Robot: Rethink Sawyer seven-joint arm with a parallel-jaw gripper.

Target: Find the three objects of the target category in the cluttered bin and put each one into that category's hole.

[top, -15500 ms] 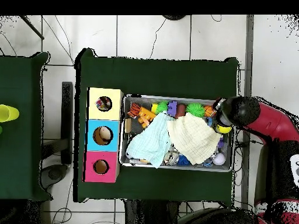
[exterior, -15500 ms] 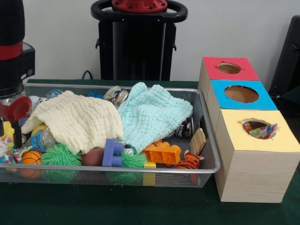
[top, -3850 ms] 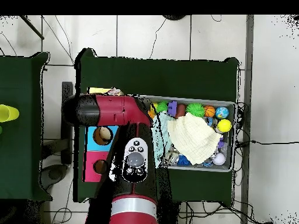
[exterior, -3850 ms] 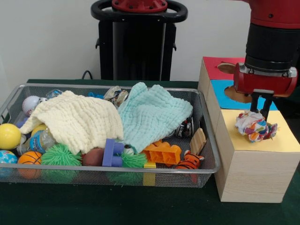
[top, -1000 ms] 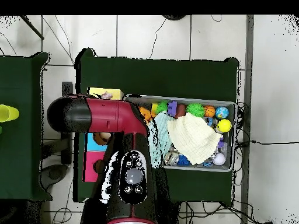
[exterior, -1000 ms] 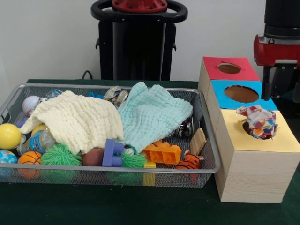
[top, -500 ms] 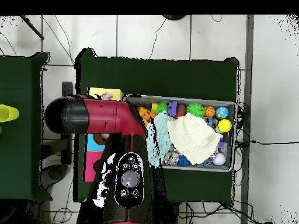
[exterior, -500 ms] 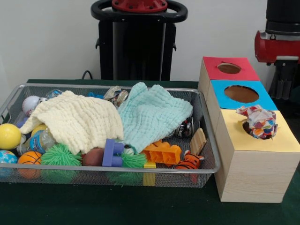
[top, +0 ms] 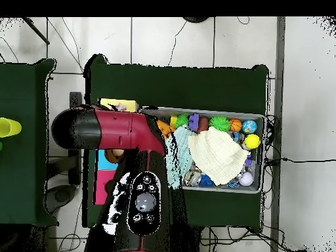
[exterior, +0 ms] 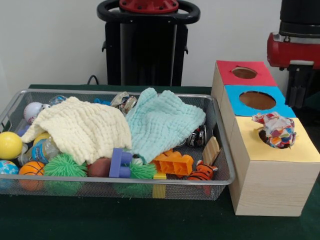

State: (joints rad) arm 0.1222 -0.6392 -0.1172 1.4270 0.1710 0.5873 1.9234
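Gripper (exterior: 298, 90) above yellow-topped hole.

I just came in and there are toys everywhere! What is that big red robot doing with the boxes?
The red robot arm is sorting. A polka-dot cloth sits bunched in the round hole of the yellow-topped box, not fully through. The arm hangs above and behind the boxes, touching nothing. The wire bin holds balls, blocks, a cream cloth and a mint-green cloth. No other dotted cloth shows there.
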